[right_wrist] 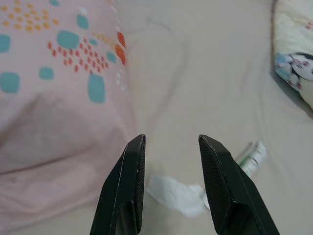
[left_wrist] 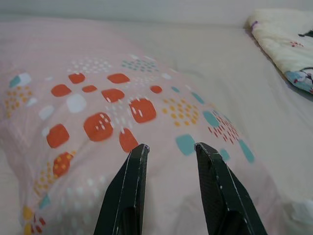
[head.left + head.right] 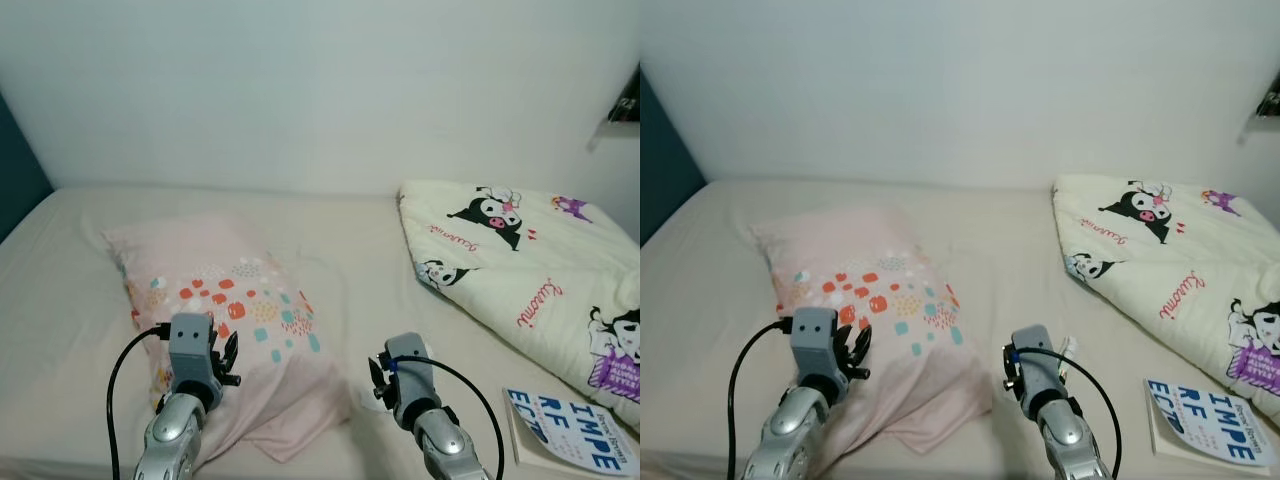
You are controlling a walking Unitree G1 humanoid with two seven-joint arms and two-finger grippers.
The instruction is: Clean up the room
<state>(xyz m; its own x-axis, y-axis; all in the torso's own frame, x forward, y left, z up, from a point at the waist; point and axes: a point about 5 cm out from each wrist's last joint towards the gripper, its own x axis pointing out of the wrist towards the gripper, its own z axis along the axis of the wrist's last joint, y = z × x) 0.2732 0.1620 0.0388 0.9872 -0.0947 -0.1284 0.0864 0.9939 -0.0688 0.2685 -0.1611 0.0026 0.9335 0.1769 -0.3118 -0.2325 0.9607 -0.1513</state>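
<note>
Trash (image 1: 178, 195) lies under your right gripper (image 1: 170, 142), fingers apart; your left gripper (image 2: 171, 148) gapes over the pillow (image 3: 230, 300).

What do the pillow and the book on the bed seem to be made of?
The pillow looks like soft matte woven fabric: it sags and creases, with a printed pattern. The book seems to be paper with a smooth, perhaps slightly glossy cover: flat and stiff, with crisp blue lettering.
</note>
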